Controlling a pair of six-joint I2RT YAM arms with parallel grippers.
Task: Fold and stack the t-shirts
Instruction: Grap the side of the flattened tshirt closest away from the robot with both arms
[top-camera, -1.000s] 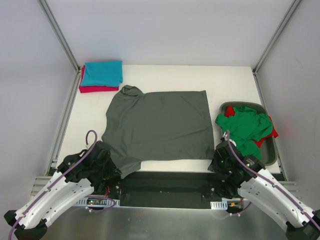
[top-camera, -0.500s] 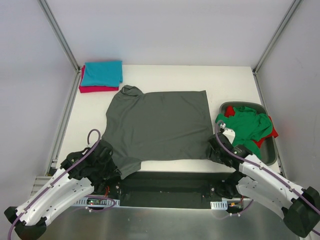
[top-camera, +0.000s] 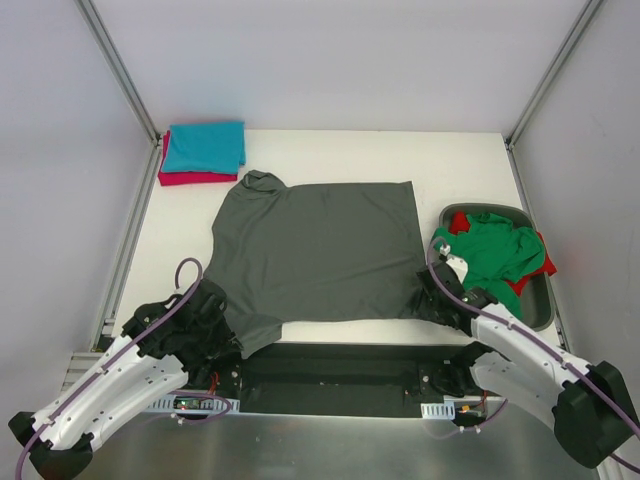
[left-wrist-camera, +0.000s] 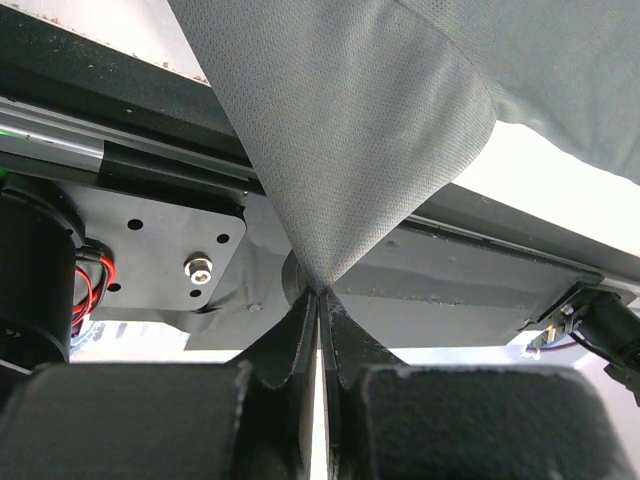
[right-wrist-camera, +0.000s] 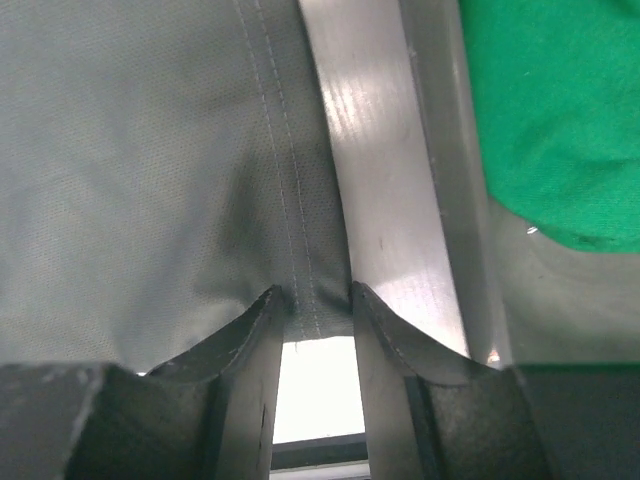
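Note:
A dark grey t-shirt (top-camera: 320, 250) lies spread flat on the white table, its near left part hanging over the front edge. My left gripper (top-camera: 228, 335) is shut on that hanging near left corner; the left wrist view shows the cloth (left-wrist-camera: 350, 130) pinched at the fingertips of the gripper (left-wrist-camera: 320, 295). My right gripper (top-camera: 425, 300) is at the shirt's near right corner. In the right wrist view the gripper (right-wrist-camera: 315, 300) is open, with the stitched hem of the shirt (right-wrist-camera: 150, 150) lying between the spread fingers.
A grey tray (top-camera: 540, 305) at the right holds a crumpled green shirt (top-camera: 495, 255) over a red one; the green shirt also shows in the right wrist view (right-wrist-camera: 560, 110). A folded teal shirt (top-camera: 205, 147) lies on a folded red one (top-camera: 185, 179) at the back left.
My right arm has moved a little forward at the grey shirt's near right corner. The left gripper has barely moved and still holds the cloth.

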